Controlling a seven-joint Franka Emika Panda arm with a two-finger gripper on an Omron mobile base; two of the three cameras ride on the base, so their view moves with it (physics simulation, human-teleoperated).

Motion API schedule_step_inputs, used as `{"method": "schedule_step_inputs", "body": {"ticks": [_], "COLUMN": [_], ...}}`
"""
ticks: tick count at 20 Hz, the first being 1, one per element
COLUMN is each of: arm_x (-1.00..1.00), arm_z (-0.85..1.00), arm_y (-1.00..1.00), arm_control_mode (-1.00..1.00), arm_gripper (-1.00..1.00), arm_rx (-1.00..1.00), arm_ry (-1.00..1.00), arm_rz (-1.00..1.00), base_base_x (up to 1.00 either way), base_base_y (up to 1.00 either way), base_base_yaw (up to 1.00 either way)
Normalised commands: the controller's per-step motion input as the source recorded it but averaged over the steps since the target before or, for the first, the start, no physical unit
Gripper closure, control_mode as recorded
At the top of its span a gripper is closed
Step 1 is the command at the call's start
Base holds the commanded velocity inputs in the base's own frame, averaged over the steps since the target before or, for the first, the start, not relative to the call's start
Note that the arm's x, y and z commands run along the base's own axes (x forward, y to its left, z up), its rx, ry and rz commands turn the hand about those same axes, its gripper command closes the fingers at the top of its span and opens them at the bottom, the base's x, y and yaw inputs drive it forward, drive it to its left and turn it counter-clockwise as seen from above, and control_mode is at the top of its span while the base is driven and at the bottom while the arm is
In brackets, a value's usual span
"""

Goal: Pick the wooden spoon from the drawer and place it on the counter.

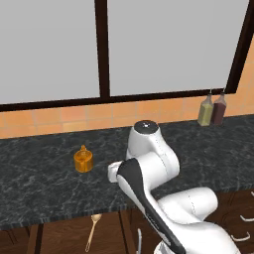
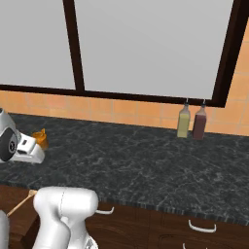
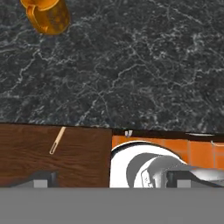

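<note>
Item: my gripper (image 3: 111, 179). In the hand view my two dark fingertips (image 3: 41, 179) rise at the bottom edge, one toward 7 o'clock and one toward 5 o'clock, spread wide with nothing between them. They hang above the scene and touch nothing.

Item: the wooden spoon (image 1: 93, 231). In the left base view it lies in the drawer (image 1: 64, 238) at roughly 7 o'clock of the frame, bowl toward the counter edge and handle running down and away from it. In the hand view it is a thin pale sliver (image 3: 57, 140) on brown wood at about 9 o'clock, tilted slightly off the vertical. In the right base view its handle shows at the left edge (image 2: 18, 203), beside my arm's white link. It is well apart from my fingertips.

Item: the drawer, seen in the hand view as a dark reddish-brown panel (image 3: 83, 157) just below the counter's front edge.

Item: the counter (image 1: 44, 183), black with white veins, running across all three views.

Item: orange jar (image 1: 83, 159), standing on the counter, at 11 o'clock in the hand view (image 3: 47, 15).

Item: two bottles, one greenish (image 1: 206, 110) and one dark red (image 1: 219, 108), side by side against the tiled wall at 2 o'clock of the left base view.
</note>
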Motion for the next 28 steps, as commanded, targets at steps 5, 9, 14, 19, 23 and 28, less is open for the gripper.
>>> {"method": "schedule_step_inputs", "body": {"ticks": [5, 9, 14, 19, 23, 28], "arm_x": [-0.14, -0.19, -0.43, -0.24, -0.09, -0.11], "arm_z": [-0.39, -0.43, -0.93, -0.87, -0.78, -0.35], "arm_y": [0.84, 0.63, 0.84, 0.53, 0.54, 0.29], "arm_control_mode": [-1.00, -1.00, -1.00, -1.00, -1.00, -1.00], "arm_gripper": [-1.00, -1.00, -1.00, -1.00, -1.00, -1.00], "arm_rx": [0.00, 0.00, 0.00, 0.00, 0.00, 0.00], "arm_ry": [0.03, 0.29, 0.18, 0.09, 0.09, 0.16], "arm_rz": [0.00, 0.00, 0.00, 0.00, 0.00, 0.02], "base_base_x": [0.00, 0.00, 0.00, 0.00, 0.00, 0.00], "base_base_y": [0.00, 0.00, 0.00, 0.00, 0.00, 0.00], "base_base_yaw": [0.00, 0.00, 0.00, 0.00, 0.00, 0.00]}}
